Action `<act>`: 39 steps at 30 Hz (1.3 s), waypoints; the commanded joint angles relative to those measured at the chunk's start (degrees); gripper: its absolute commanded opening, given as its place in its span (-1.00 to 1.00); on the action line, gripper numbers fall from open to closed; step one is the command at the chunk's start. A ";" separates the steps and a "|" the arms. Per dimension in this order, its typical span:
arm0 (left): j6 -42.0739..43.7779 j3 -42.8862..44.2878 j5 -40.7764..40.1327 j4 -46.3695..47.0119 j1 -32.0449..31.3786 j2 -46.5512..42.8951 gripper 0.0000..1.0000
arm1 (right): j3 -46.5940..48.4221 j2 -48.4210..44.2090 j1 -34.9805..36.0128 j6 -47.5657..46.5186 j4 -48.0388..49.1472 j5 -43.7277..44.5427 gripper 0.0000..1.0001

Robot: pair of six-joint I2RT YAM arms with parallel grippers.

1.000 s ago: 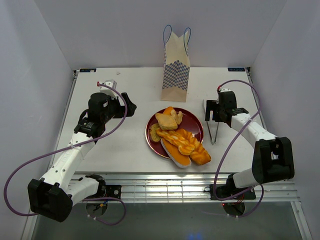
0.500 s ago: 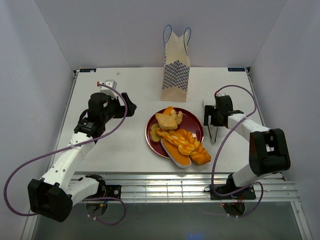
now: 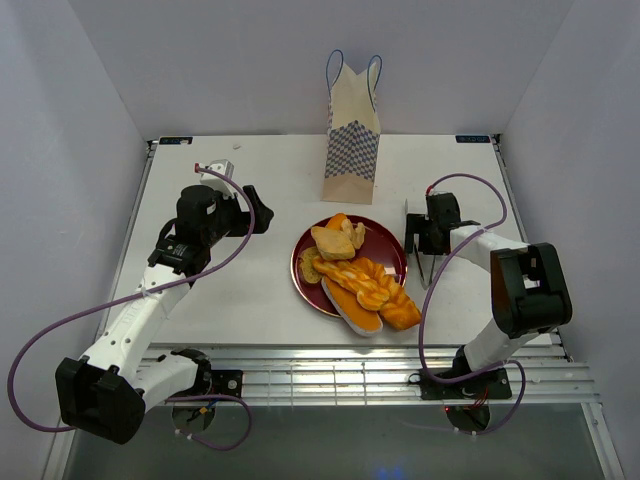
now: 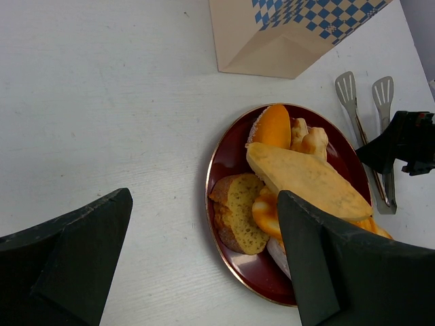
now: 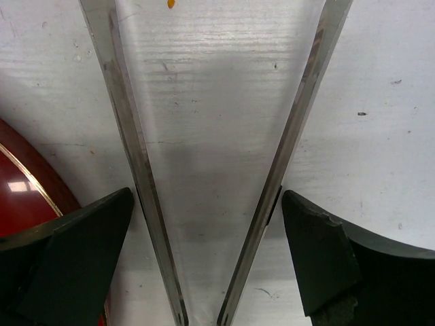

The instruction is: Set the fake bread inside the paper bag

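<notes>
The fake bread (image 3: 356, 272) is piled on a dark red plate (image 3: 299, 262) at the table's middle: a braided loaf, oval rolls and slices. It also shows in the left wrist view (image 4: 306, 178). The paper bag (image 3: 352, 135) stands upright behind the plate, and its checkered base shows in the left wrist view (image 4: 285, 34). My left gripper (image 3: 258, 208) is open and empty, hovering left of the plate (image 4: 212, 170). My right gripper (image 3: 421, 243) is open, low over the table, with its fingers on either side of metal tongs (image 5: 129, 149).
The tongs (image 3: 426, 268) lie on the white table just right of the plate, with their spatula tips towards the bag (image 4: 366, 109). The plate's rim (image 5: 20, 190) lies just left of my right gripper (image 5: 204, 238). White walls enclose the table on three sides.
My right gripper has lowered over the tongs. The left arm, bread and bag have not moved.
</notes>
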 commanded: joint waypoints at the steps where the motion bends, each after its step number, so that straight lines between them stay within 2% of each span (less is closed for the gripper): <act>1: 0.04 1.52 1.16 1.11 -0.02 -0.32 0.96 | 0.84 0.37 0.25 0.70 2.56 0.31 0.82; 6: 0.04 1.43 1.25 1.11 -0.02 -0.15 0.96 | 0.58 0.19 0.25 0.61 2.38 0.22 0.73; 11: 0.04 1.43 1.25 1.11 -0.02 -0.24 0.96 | 0.66 0.54 0.25 0.35 2.47 0.48 0.55; 17: 0.04 1.34 1.25 1.20 -0.02 -0.06 0.96 | 1.45 0.81 0.25 0.35 2.29 0.48 0.47; 25: -0.05 1.34 1.43 1.11 -0.02 -0.06 0.96 | 2.42 0.46 0.25 0.35 1.51 0.13 0.22; 39: -0.14 1.34 1.43 1.20 -0.10 -0.59 0.96 | 5.76 -5.16 0.25 0.00 -4.20 1.28 0.16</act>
